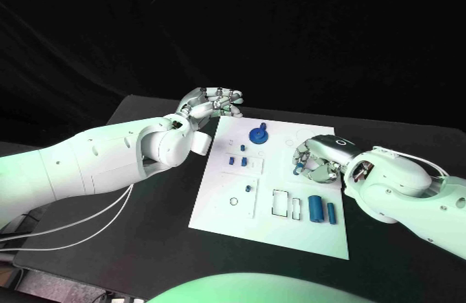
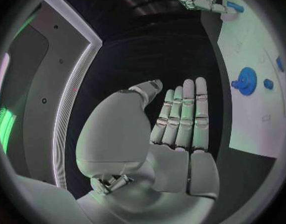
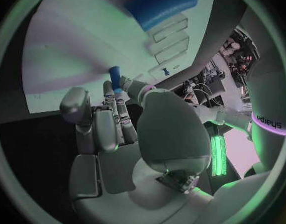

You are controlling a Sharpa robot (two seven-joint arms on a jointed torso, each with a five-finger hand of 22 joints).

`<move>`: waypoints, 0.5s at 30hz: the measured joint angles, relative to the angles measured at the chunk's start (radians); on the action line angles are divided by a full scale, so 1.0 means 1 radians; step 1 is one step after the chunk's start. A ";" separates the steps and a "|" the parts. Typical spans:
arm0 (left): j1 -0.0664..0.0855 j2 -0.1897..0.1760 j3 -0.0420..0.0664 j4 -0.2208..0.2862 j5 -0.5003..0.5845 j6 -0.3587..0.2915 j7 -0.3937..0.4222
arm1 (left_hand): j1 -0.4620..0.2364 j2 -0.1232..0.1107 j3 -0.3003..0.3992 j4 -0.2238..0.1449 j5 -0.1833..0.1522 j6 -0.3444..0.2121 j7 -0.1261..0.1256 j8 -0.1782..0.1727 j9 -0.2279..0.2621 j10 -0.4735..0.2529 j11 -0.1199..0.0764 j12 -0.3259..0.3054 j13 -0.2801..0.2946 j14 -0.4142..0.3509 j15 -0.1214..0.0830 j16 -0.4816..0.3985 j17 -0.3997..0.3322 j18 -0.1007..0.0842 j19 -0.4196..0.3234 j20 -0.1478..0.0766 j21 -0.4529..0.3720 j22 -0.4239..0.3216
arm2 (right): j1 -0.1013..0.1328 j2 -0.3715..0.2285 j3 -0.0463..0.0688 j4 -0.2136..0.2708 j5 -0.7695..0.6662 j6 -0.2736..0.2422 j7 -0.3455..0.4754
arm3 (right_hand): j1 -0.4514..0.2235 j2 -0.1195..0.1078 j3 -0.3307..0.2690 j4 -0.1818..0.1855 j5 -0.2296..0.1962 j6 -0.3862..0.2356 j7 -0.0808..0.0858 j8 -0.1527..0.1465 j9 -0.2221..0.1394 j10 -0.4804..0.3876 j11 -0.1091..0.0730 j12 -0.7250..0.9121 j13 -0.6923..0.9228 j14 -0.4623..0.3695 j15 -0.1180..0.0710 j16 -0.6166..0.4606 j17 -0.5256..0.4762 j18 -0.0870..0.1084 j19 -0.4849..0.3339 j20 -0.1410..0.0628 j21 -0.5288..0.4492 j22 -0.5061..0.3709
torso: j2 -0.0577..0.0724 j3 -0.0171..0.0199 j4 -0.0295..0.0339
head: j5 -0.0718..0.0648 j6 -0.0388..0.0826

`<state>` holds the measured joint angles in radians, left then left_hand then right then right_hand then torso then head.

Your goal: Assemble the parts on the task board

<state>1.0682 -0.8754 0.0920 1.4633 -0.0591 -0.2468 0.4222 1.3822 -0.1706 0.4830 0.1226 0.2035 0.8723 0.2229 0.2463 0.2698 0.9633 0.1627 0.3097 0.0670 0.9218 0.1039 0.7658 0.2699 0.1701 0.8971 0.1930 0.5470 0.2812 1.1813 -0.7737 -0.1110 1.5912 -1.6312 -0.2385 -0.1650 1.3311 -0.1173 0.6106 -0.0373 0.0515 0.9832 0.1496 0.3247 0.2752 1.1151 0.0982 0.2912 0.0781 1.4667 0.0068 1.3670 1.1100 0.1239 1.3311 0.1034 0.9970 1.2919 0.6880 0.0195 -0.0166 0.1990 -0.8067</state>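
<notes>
Pinching a small blue part [image 3: 115, 77] in its fingertips, the right hand [image 1: 316, 159] hovers over the task board [image 1: 291, 239].

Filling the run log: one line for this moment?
left hand: empty, fingers straight, beside task board | right hand: pinching small blue part over board | blue gear: on board

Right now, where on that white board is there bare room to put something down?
The near end of the task board, below the two blue cylinders, is bare. So is its strip past the blue gear. The middle is crowded with small parts and the right hand.
</notes>
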 measured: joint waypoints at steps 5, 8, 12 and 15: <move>0.000 0.000 -0.001 -0.001 0.000 0.000 -0.001 | 0.000 0.000 0.000 0.000 0.000 0.000 0.000 0.000 0.000 0.000 0.000 0.000 0.000 0.000 0.000 0.000 0.000 0.000 0.000 0.000 0.000 0.000 | -0.004 -0.003 -0.001 0.010 -0.005 -0.011 -0.003 | 0.001 0.001 0.003 -0.003 -0.002 0.000 0.000 0.004 0.002 0.000 0.000 -0.001 -0.001 0.000 0.000 0.000 0.004 0.000 0.004 -0.004 0.020 0.009 | 0.000 0.0002 -0.0004 | 0.000 0.000; 0.000 0.000 -0.002 -0.001 0.000 0.000 -0.002 | 0.000 0.000 0.000 0.000 0.000 0.000 0.000 0.000 0.000 0.000 0.000 0.000 0.000 0.000 0.000 0.000 0.000 0.000 0.000 0.000 0.000 0.000 | -0.005 -0.008 -0.002 0.020 -0.007 -0.021 -0.006 | 0.001 0.001 0.005 -0.005 -0.004 0.006 -0.001 0.004 0.003 0.001 0.002 -0.003 -0.001 -0.004 -0.004 0.000 0.008 0.000 0.013 -0.005 0.035 0.016 | 0.000 0.0002 -0.0002 | 0.001 0.000; 0.000 0.001 -0.002 -0.002 0.000 0.000 -0.002 | 0.000 0.000 0.000 0.000 0.000 0.000 0.000 0.000 0.000 0.000 0.000 0.000 0.000 0.000 0.000 0.000 -0.001 0.000 0.000 0.000 0.000 0.000 | -0.005 -0.017 -0.002 0.037 -0.007 -0.041 -0.009 | 0.001 0.001 0.007 -0.007 -0.006 0.008 -0.001 0.011 0.006 0.004 0.004 -0.004 -0.001 0.000 -0.007 0.000 0.014 -0.011 0.021 -0.007 0.054 0.016 | 0.000 0.0003 0.0000 | 0.002 0.001; 0.000 0.001 -0.003 -0.002 0.000 0.000 -0.003 | 0.000 0.000 0.000 0.000 0.000 0.000 0.000 0.000 0.000 0.000 0.000 0.000 0.000 0.000 0.000 0.000 -0.001 0.000 0.000 0.000 0.000 0.000 | -0.002 -0.026 -0.001 0.053 -0.006 -0.058 -0.010 | 0.001 0.001 0.007 -0.007 -0.006 0.008 -0.001 0.011 0.007 0.005 0.005 -0.005 0.003 0.000 -0.007 0.004 0.017 -0.011 0.021 -0.007 0.058 0.016 | -0.001 0.0001 0.0000 | 0.002 0.002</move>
<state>1.0682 -0.8744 0.0891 1.4611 -0.0593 -0.2472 0.4196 1.3822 -0.1706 0.4830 0.1226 0.2035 0.8723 0.2229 0.2463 0.2698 0.9633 0.1627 0.3097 0.0669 0.9218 0.1039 0.7658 0.2690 0.1702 0.8971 0.1931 0.5470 0.2812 1.1790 -0.7993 -0.1119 1.6438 -1.6373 -0.2970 -0.1754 1.3323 -0.1161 0.6172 -0.0442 0.0457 0.9913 0.1484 0.3353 0.2817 1.1196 0.1028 0.2861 0.0814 1.4666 -0.0004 1.3711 1.1274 0.1126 1.3520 0.0968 1.0552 1.3081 0.6873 0.0196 -0.0166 0.2007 -0.8051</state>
